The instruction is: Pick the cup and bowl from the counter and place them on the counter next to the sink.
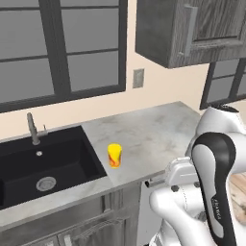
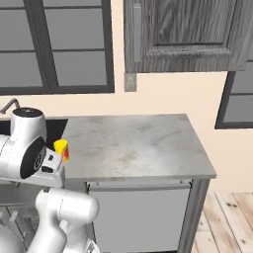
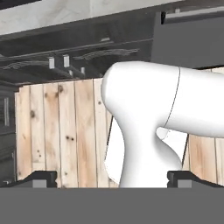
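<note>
The sink (image 1: 43,168) is seen at the left, faucet (image 1: 32,129) at its back rim. Just right of it, the cup (image 1: 114,155) is stood upright on the counter (image 1: 153,129), close to the front edge. In the hand view, the gripper (image 3: 112,180) is pointed down at the wooden floor (image 3: 57,131) below the cabinets (image 3: 87,52), fingertips (image 3: 41,178) held wide apart, nothing between them.

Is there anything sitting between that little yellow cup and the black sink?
Nothing: in the left base view, just bare counter separates the cup from the sink.
</note>
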{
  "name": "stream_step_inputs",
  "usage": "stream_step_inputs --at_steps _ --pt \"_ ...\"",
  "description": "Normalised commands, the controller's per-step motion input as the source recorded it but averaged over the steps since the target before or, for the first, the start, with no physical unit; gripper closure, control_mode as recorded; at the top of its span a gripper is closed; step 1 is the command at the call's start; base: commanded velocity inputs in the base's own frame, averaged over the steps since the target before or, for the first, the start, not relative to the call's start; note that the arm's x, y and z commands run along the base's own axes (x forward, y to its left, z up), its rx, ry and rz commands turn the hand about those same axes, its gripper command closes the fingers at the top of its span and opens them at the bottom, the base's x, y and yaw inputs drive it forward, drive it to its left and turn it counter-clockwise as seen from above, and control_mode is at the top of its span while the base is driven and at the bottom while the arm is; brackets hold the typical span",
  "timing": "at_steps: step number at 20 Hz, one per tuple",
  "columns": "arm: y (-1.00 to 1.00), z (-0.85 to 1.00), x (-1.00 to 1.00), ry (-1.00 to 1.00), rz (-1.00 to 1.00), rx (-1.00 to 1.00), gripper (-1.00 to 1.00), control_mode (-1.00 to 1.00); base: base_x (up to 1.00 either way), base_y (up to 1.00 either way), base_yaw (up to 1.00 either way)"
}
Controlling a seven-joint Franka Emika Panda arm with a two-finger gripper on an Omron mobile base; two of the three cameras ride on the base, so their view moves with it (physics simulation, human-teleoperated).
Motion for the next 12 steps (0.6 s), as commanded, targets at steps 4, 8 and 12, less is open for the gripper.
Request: stream_step_inputs --at_steps 4,8,12 --pt "0.00 0.00 0.00 0.00 0.00 0.00 -1.00 1.00 -0.99 -0.51 -0.18" --pt "0.00 0.00 0.00 0.00 0.00 0.00 -1.00 1.00 -0.26 -0.65 -0.30" --pt "0.00 0.00 0.00 0.00 0.00 0.00 -1.00 1.00 0.00 -0.96 -0.42"
